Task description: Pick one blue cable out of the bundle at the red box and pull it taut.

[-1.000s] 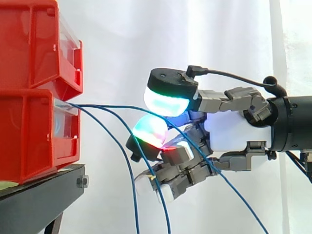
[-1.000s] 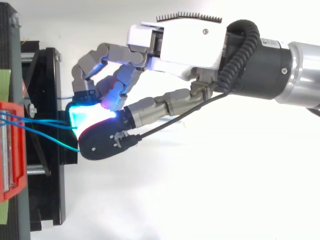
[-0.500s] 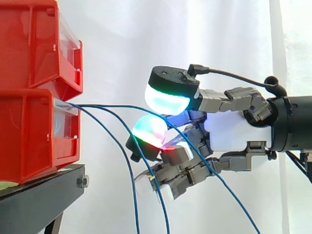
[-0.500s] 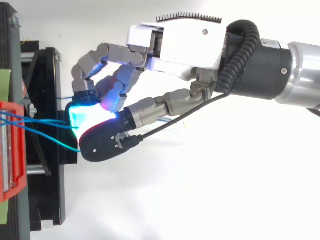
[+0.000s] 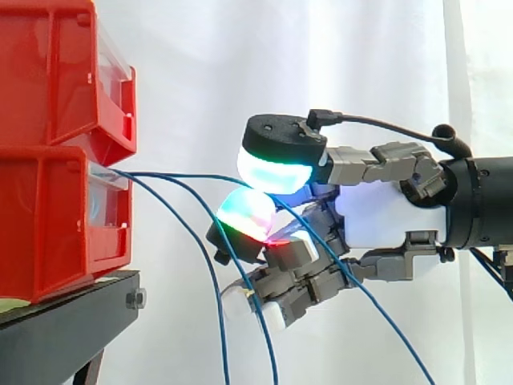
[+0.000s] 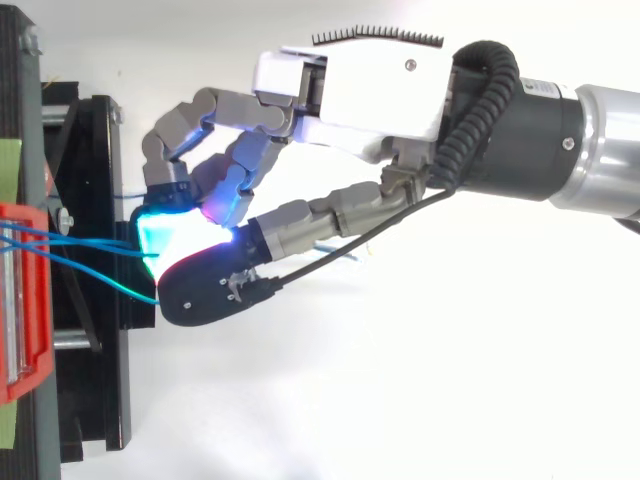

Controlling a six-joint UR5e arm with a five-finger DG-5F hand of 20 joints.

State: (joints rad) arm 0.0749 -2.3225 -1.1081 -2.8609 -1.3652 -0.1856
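Note:
Several thin blue cables (image 5: 172,174) leave the front of the lower red bin (image 5: 48,224) and sag to the right. One blue cable (image 5: 377,309) runs level from the bin, passes between the hand's glowing fingertips (image 5: 276,170), then drops to the lower right. My hand (image 5: 385,216) comes in from the right with its fingers curled, and the thumb pad presses down onto a finger pad (image 5: 247,212) with that cable between them. In the top view the hand (image 6: 360,90) sits just right of the stand, and the cables (image 6: 90,250) run from the bin (image 6: 20,300) into the pinch.
Two other blue cables (image 5: 215,297) hang slack below the pinch and one passes in front of the lower curled fingers. A second red bin (image 5: 56,72) is stacked on the lower one. Both rest on a black stand (image 5: 64,329) before a white curtain.
The thumb has pressed slightly lower onto the finger pad. The slack cable behind the pinch has shifted a little. The arm has barely moved.

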